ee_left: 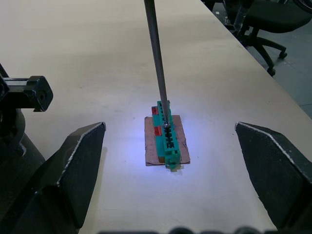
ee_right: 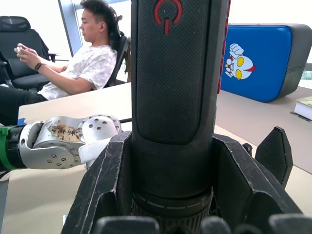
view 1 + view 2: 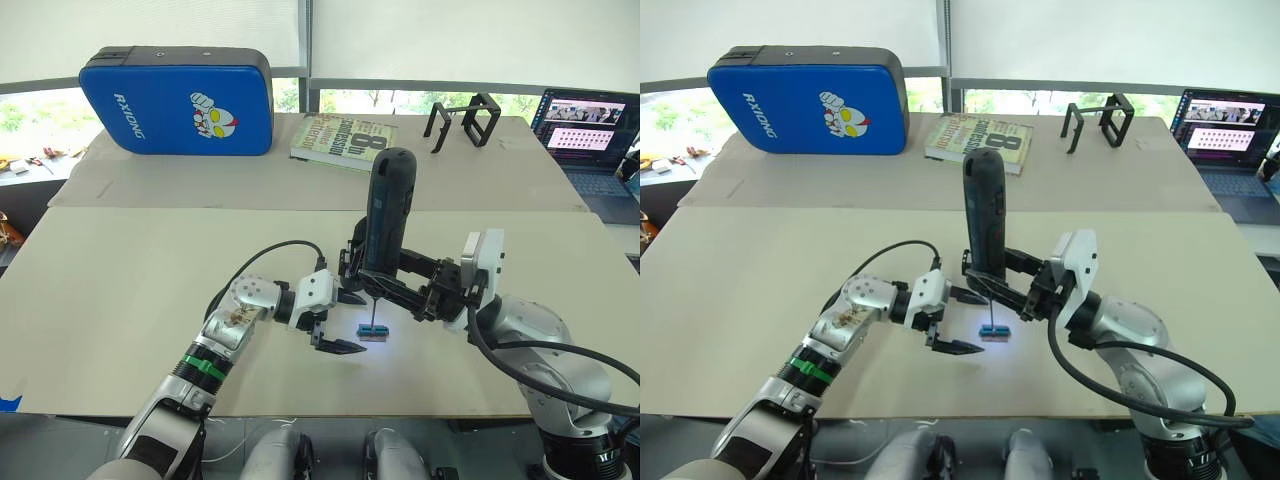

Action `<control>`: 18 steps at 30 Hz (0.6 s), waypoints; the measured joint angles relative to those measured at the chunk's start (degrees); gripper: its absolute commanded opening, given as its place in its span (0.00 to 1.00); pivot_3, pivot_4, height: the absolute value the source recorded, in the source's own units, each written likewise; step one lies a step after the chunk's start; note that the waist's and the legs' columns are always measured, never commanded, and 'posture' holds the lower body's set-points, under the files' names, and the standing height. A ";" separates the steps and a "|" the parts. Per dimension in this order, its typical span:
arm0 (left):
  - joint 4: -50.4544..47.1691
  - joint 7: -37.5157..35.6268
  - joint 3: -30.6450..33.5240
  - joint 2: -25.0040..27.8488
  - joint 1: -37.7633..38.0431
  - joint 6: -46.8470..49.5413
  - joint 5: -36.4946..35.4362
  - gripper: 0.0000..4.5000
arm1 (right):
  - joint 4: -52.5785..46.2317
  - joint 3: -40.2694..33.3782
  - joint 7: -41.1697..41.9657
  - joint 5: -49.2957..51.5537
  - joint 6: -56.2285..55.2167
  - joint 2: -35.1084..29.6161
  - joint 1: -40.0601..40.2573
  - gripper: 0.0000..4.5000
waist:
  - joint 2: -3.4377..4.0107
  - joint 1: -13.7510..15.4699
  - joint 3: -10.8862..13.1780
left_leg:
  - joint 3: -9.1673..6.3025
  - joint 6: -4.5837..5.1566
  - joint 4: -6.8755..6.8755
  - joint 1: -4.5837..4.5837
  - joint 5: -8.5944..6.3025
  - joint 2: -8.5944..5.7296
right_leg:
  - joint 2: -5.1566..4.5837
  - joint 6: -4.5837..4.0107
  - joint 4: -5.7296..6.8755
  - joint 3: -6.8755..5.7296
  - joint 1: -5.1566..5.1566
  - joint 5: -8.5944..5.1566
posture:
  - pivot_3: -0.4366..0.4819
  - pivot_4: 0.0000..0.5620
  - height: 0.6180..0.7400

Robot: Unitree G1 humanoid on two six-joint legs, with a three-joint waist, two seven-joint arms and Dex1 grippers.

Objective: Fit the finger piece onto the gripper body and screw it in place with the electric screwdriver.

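Open table all round the small green block

The upright electric screwdriver (image 3: 386,215) stands on the green block (image 1: 166,134); the left gripper (image 1: 170,165), spread wide, flanks it; book (image 3: 344,141) and blue case (image 3: 178,100) lie well back.

electric screwdriver (image 2: 173,92): matt black, fine-textured rubbery grip, thin smooth metal bit | green block (image 1: 167,137): glossy plastic on a brown card-like backing | surface (image 3: 150,290): matt, smooth, pale beige | blue pad (image 3: 177,100): smooth, slightly glossy leather-like cover | book (image 3: 345,140): paper cover
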 measured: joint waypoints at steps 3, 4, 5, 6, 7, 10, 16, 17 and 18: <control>0.00 0.06 0.00 0.00 -0.10 0.00 0.00 1.00 | 0.37 0.01 0.00 -0.16 0.00 0.00 0.00 0.41 | 0.00 -0.01 0.00 | 0.00 0.00 0.00 0.00 0.00 0.00 | 0.00 0.00 0.00 0.00 0.00 0.00 | 0.48 0.27 1.00; 0.01 0.07 0.00 0.00 -0.10 0.00 0.00 1.00 | 0.47 0.01 0.00 -0.26 0.00 0.00 0.01 0.41 | 0.00 -0.01 0.00 | 0.00 0.00 0.00 0.00 0.00 0.00 | 0.00 0.00 0.00 0.00 0.00 0.00 | 0.48 0.27 1.00; 0.02 0.07 0.00 0.00 -0.10 0.00 0.00 1.00 | 0.52 0.01 0.00 -0.41 0.00 0.00 0.01 0.41 | 0.00 -0.01 0.00 | 0.00 0.00 0.00 0.00 0.00 0.00 | 0.00 0.00 0.01 0.00 0.00 0.00 | 0.48 0.27 1.00; 0.03 0.08 0.00 0.00 -0.10 0.00 0.00 1.00 | 0.56 0.01 0.01 -0.48 0.00 0.00 0.03 0.41 | 0.00 0.00 0.00 | 0.00 0.00 0.00 0.00 0.00 0.00 | 0.00 0.00 0.01 0.00 0.00 0.00 | 0.48 0.27 1.00; 0.07 0.08 0.00 0.01 -0.10 0.00 0.00 1.00 | 0.58 0.01 0.02 -0.50 0.00 0.00 0.04 0.41 | 0.00 0.00 0.00 | 0.00 0.00 0.00 0.00 0.00 0.00 | 0.00 0.00 0.01 0.00 0.00 0.00 | 0.48 0.27 1.00; 0.27 0.07 0.00 0.02 -0.10 -0.01 0.00 1.00 | 0.65 0.02 0.09 -0.59 0.00 0.00 0.13 0.41 | 0.00 0.00 0.00 | 0.00 0.00 0.00 0.00 0.00 0.00 | 0.00 0.00 0.01 0.00 0.00 0.00 | 0.48 0.27 1.00; 0.40 0.07 0.00 0.02 -0.10 -0.01 0.00 1.00 | 0.79 0.01 0.48 -0.97 -0.55 0.00 0.30 0.41 | 0.00 0.00 0.00 | 0.00 0.00 0.00 0.00 0.00 0.00 | 0.00 0.00 0.01 0.00 0.01 0.00 | 0.48 0.27 1.00; 0.40 0.07 0.00 0.02 -0.10 -0.01 0.00 1.00 | 0.79 0.01 0.58 -0.99 -0.63 0.00 0.35 0.41 | 0.00 0.00 0.00 | 0.00 0.00 0.00 0.00 0.00 0.00 | 0.00 0.00 0.01 0.00 0.01 0.00 | 0.48 0.27 1.00; 0.40 0.07 0.00 0.02 -0.10 -0.01 0.00 1.00 | 0.82 0.01 0.74 -1.05 -0.77 0.01 0.39 0.41 | 0.00 0.00 0.00 | 0.00 0.00 0.00 0.01 0.00 0.00 | 0.00 0.00 0.01 0.00 0.01 0.00 | 0.48 0.27 1.00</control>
